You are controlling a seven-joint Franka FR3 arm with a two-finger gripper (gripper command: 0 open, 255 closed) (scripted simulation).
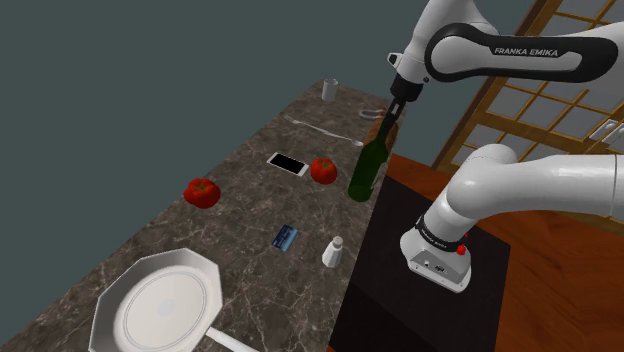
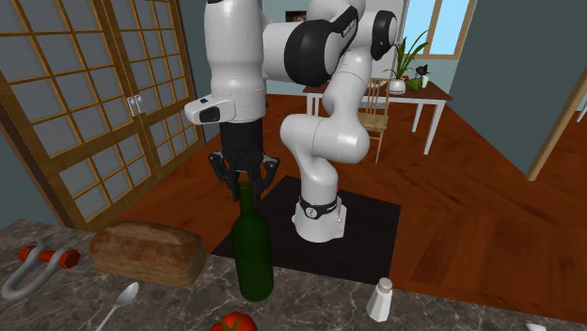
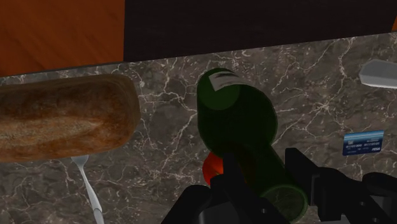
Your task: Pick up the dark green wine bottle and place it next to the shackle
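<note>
The dark green wine bottle (image 1: 366, 168) stands upright on the marble counter (image 1: 240, 215), close to the edge nearest the stand. My black gripper (image 1: 394, 108) hangs straight above it, closed, with one finger on each side of the bottle's neck and clasping it. From the second exterior view, the gripper (image 2: 246, 179) straddles the top of the bottle (image 2: 254, 249). A grey shackle with a red pin (image 2: 33, 266) lies at that view's far left, beyond a bread loaf (image 2: 148, 252). In the wrist view the bottle (image 3: 235, 114) runs up between the fingers of the gripper (image 3: 273, 186).
Between bottle and shackle lie the loaf (image 3: 57, 124) and a spoon (image 2: 118, 306). Two tomatoes (image 1: 202, 191) (image 1: 323, 170), a phone (image 1: 288, 163), a blue card (image 1: 286, 237), a salt shaker (image 1: 332, 251) and a white pan (image 1: 110, 305) are spread over the counter.
</note>
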